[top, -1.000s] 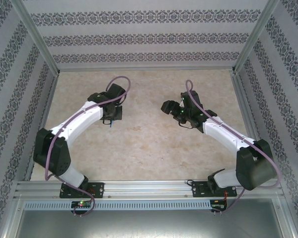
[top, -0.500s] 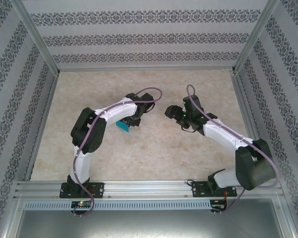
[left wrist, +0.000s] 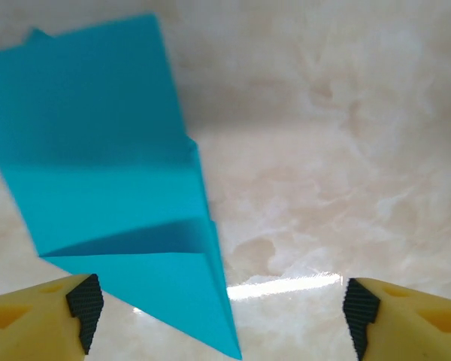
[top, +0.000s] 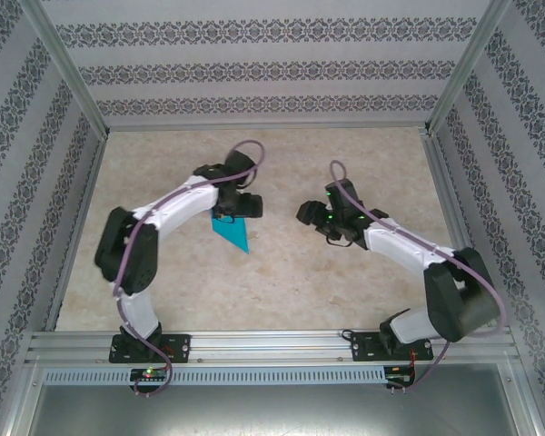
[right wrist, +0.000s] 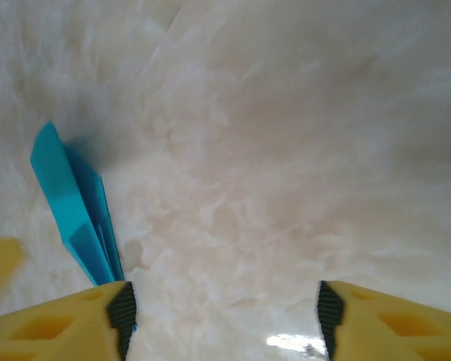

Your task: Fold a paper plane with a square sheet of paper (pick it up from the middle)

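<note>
1. The left gripper is spread wide with nothing clamped. The paper plane is seen at left-centre of the frame, its tip between the pads.
2. The right gripper is parted and empty.
3. A straight lift is advised, so the tip is not dragged.
4. Bare table is left rightward.
</note>
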`<state>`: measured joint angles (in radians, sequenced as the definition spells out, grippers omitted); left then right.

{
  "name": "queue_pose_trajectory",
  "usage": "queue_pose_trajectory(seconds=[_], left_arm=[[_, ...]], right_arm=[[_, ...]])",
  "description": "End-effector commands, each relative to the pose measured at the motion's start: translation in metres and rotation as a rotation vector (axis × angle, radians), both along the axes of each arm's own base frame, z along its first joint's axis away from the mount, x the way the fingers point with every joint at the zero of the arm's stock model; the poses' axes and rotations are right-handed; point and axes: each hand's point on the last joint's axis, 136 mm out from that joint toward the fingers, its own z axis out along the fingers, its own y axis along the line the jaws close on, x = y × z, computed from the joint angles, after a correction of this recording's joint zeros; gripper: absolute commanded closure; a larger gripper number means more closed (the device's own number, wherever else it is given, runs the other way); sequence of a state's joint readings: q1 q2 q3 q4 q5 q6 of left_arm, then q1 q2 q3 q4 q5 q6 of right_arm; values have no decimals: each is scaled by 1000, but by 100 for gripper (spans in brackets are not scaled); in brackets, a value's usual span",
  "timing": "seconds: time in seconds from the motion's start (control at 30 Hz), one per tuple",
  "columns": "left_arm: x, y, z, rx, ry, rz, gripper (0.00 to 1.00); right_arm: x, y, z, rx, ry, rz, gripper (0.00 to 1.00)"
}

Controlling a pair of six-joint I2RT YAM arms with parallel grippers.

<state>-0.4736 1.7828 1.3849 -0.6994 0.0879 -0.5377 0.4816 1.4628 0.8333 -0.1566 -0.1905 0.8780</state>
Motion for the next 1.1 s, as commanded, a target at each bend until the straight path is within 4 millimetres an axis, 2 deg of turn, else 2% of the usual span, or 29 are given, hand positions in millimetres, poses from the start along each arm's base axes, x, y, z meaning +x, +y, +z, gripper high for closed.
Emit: queue_pose_trajectory(seconds=[0.0,0.13,0.23,0.33,0.43,0.57,0.67,0.8,0.93,1.07], left_arm=[[11,26,11,-162,-61,175,9],[1,68,4,-192,-65,304,2],[-9,92,0,-197,-64,369,0],[-17,109,-1,-206,-70,416,0],[-23,119,-1,-214,-69,442,0],[-24,121,-1,-233,-69,445,0],[-24,120,-1,-244,-71,437,0],[-23,114,-1,-274,-67,414,0],[-25,110,-5,-297,-44,417,0],[-29,105,-8,-320,-11,410,0]], right_arm=[[7,50,9,21,-43,102,46],[1,122,3,60,-23,244,64],[-5,167,-5,71,2,325,70],[-10,196,-17,68,35,375,73],[-7,207,-35,31,69,379,73],[1,202,-59,-53,111,370,74],[4,189,-70,-123,129,366,74],[-1,168,-82,-180,177,378,74],[-22,147,-91,-204,216,481,73],[-48,114,-96,-279,216,610,73]])
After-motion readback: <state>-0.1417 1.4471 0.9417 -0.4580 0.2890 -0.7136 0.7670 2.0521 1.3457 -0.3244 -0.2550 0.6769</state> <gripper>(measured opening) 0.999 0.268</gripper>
